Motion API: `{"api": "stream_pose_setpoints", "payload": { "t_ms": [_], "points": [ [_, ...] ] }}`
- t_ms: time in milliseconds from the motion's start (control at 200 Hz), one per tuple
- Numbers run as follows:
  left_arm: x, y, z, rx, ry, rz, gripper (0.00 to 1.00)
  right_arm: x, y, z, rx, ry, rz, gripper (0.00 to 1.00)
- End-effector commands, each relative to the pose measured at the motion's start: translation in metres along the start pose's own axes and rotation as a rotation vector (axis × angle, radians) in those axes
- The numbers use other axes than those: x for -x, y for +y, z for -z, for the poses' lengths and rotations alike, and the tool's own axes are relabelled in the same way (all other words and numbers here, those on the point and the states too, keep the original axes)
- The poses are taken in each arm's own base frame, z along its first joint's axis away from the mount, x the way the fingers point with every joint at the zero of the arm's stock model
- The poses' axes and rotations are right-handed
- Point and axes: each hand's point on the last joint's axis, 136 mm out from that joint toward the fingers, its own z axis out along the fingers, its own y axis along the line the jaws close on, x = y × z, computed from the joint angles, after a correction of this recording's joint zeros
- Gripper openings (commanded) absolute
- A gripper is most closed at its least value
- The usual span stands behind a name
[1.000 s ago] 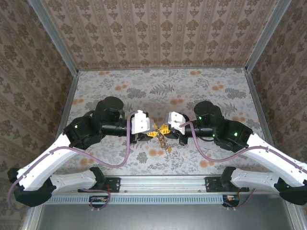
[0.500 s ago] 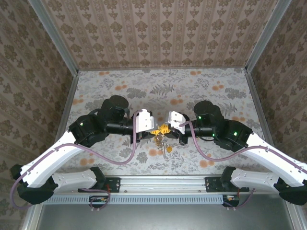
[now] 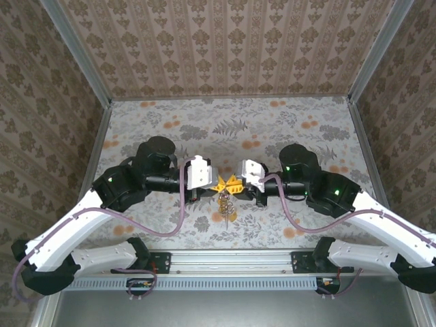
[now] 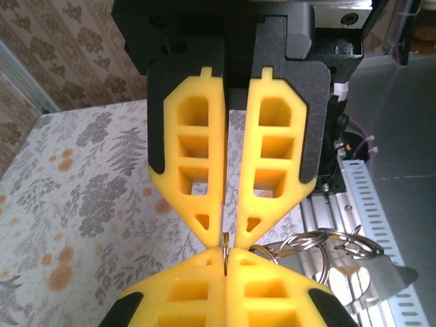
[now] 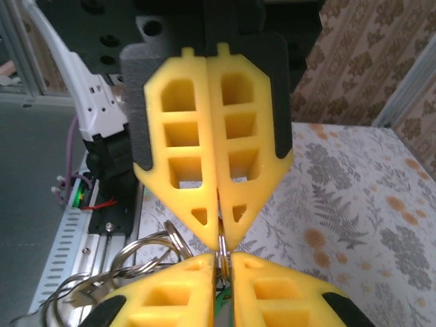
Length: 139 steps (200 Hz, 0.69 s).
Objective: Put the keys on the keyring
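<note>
My two grippers meet tip to tip above the middle of the floral table. The left gripper (image 3: 219,184) is shut on a thin edge of the keyring (image 3: 225,203), whose wire sits between its yellow tips (image 4: 225,253). The right gripper (image 3: 236,184) faces it, its fingers almost together with the same ring wire between them (image 5: 227,259). A green bit (image 5: 221,312) shows deep between the right fingers. Loose steel rings and trinkets (image 4: 327,242) hang beside and below the tips, seen also as steel rings (image 5: 146,248) in the right wrist view. The keys themselves I cannot make out.
The aluminium rail (image 3: 231,260) with both arm bases runs along the near edge. Patterned walls close in the table on three sides. Purple cables (image 3: 170,228) loop beside each arm.
The left gripper pushed right, then drew back a little, and its jaws closed. The hanging bunch swung slightly left. The right gripper's fingers have eased apart a touch.
</note>
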Motion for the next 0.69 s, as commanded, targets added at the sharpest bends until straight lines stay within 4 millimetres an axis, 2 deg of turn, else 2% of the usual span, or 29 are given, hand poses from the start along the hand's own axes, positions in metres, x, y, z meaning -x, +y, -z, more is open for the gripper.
{"api": "stream_pose_setpoints", "payload": {
  "t_ms": [0, 200, 690],
  "points": [
    [0.033, -0.009, 0.013, -0.057, -0.16, -0.021, 0.0, 0.019, 0.013, 0.008, 0.057, -0.093, 0.039, 0.16],
    [0.05, -0.009, 0.021, -0.093, -0.275, -0.009, 0.0, 0.022, 0.022, 0.01, 0.103, -0.118, 0.051, 0.16],
    [0.066, -0.007, 0.032, -0.136, -0.372, 0.015, 0.0, 0.012, 0.025, 0.018, 0.079, -0.112, 0.049, 0.21]
  ]
}}
